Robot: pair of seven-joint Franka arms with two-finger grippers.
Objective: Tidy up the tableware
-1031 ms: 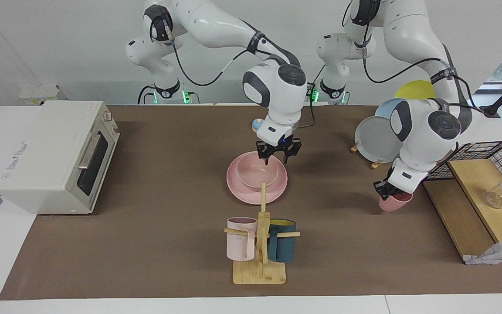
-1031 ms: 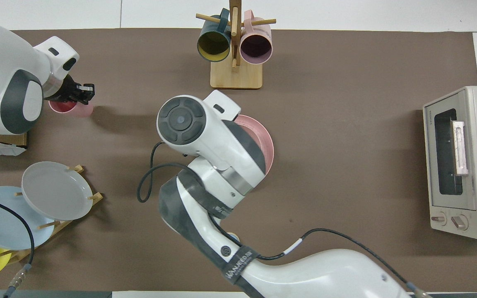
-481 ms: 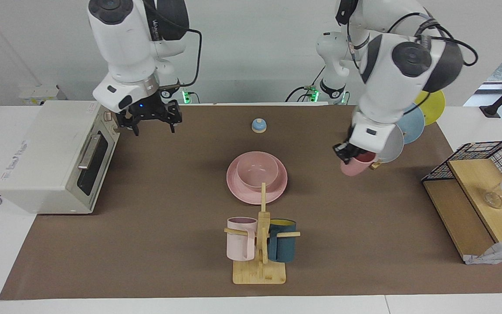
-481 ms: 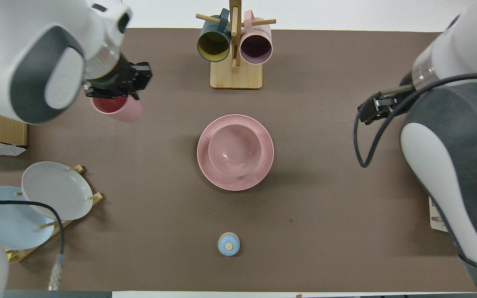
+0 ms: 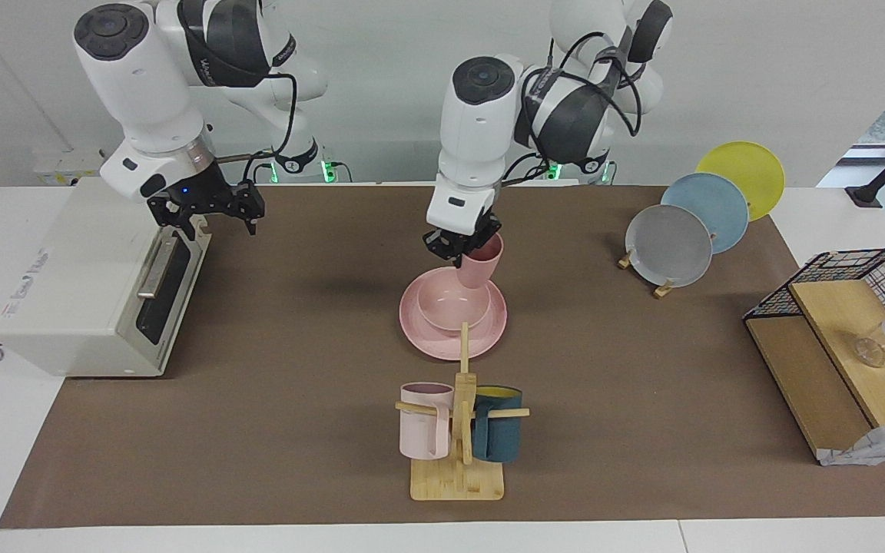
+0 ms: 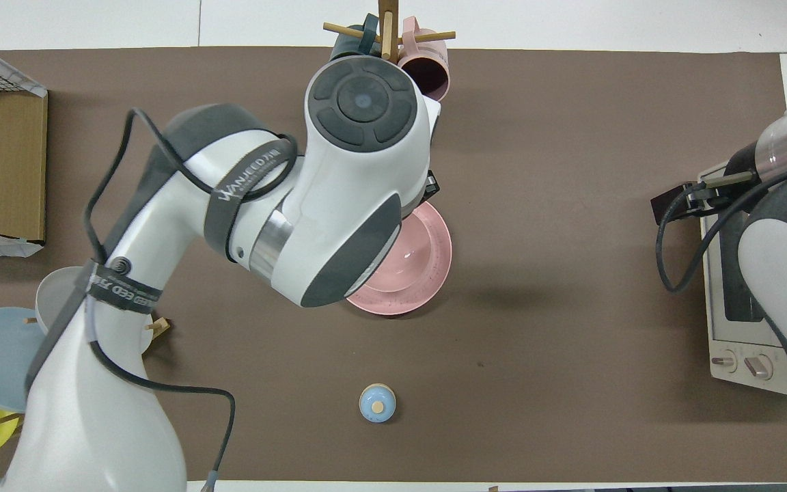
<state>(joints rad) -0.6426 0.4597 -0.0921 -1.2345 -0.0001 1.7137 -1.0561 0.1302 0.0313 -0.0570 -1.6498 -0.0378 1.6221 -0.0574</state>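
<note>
Centrally on the brown-covered bench (image 5: pixel 258 430) sits the wide flat matte pink plate (image 5: pixel 488 336), w/ the smaller round pink bowl (image 5: pixel 442 311) resting in it. The left gripper (image 5: pixel 459 244) hangs over the bowl, fingers clamped on the small tapered pink cup (image 5: pixel 480 263), which is upright, slightly tilted, airborne above the bowl's rim. The right gripper (image 5: pixel 210 213) waits over the bench edge by the white toaster oven (image 5: pixel 81 276), fingers spread wide, holding nothing. In the overhead view the left arm hides the cup & most of the bowl.
</note>
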